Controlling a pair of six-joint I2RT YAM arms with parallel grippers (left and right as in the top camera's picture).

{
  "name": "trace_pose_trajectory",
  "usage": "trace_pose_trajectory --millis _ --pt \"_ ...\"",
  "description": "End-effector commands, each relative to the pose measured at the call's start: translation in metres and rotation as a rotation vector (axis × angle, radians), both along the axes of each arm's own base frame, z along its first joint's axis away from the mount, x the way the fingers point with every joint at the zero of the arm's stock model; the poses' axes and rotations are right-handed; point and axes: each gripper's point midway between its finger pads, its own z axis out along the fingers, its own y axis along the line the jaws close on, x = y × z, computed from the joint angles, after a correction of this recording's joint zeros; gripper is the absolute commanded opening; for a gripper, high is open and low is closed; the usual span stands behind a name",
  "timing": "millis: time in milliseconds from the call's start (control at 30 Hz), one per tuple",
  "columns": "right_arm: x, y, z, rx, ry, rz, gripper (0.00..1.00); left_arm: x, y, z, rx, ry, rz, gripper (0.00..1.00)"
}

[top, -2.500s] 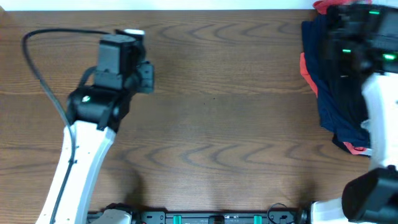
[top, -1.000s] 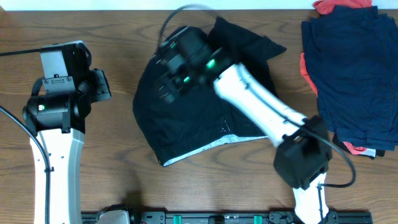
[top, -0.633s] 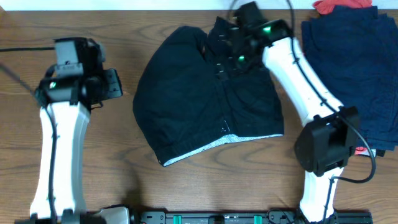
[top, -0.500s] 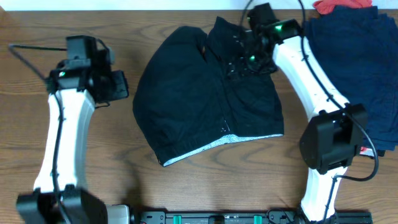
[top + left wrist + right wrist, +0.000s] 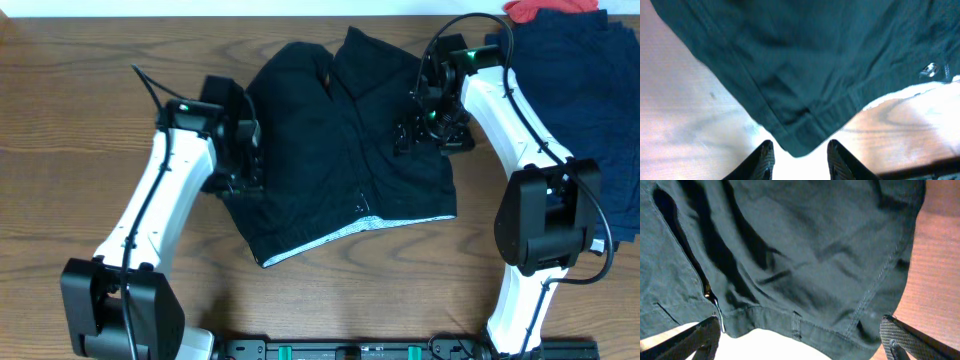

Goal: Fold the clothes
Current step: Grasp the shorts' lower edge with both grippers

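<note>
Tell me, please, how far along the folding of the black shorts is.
Done: the black shorts lie spread on the table. In hand: the left jaws stand open at a corner of the fabric, and the right jaws are wide open over the opposite edge; neither grips. Left: all the folding, since no fold looks made.

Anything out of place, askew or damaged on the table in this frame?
Nothing is damaged or spilled. The black shorts lie slightly askew on the table: their waistband edge slants instead of running level, and the light inner lining shows turned out along it.
</note>
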Motion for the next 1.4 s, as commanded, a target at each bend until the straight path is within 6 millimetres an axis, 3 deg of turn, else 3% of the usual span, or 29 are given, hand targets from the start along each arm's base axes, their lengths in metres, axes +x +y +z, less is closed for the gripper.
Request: trace_pose_trajectory --millis 0,233,367,567,733,833,1000,1233,1367 --pt "-0.006 -0.007 0.003 -0.015 0.023 -0.031 0.99 -0.026 0.0 -0.006 0.039 0.069 0.164 0.37" --pt "-0.022 -0.032 -0.008 -0.083 0.094 -0.056 0.99 -0.084 0.009 -0.021 0.188 0.068 0.351 0.38" --pt "-0.033 -0.042 -0.021 -0.086 0.135 -0.068 0.99 -0.099 0.006 -0.034 0.189 0.048 0.372 0.38" --pt "-0.043 -0.044 -0.043 -0.081 0.153 -0.066 0.99 -0.096 0.004 -0.065 0.176 0.031 0.383 0.38" --pt "-0.05 -0.041 -0.059 -0.063 0.163 -0.067 0.99 -0.091 0.002 -0.079 0.175 0.028 0.383 0.38" --pt "-0.054 -0.039 -0.064 -0.046 0.168 -0.054 0.99 -0.088 0.001 -0.087 0.18 0.035 0.379 0.39" --pt "-0.06 -0.039 -0.068 -0.045 0.185 -0.051 0.99 -0.091 0.002 -0.109 0.215 0.084 0.356 0.52" --pt "-0.067 -0.04 -0.076 -0.048 0.198 -0.051 0.99 -0.095 0.004 -0.136 0.26 0.154 0.31 0.53" --pt "-0.07 -0.04 -0.087 -0.046 0.19 -0.05 0.96 -0.094 0.005 -0.141 0.27 0.156 0.297 0.53"
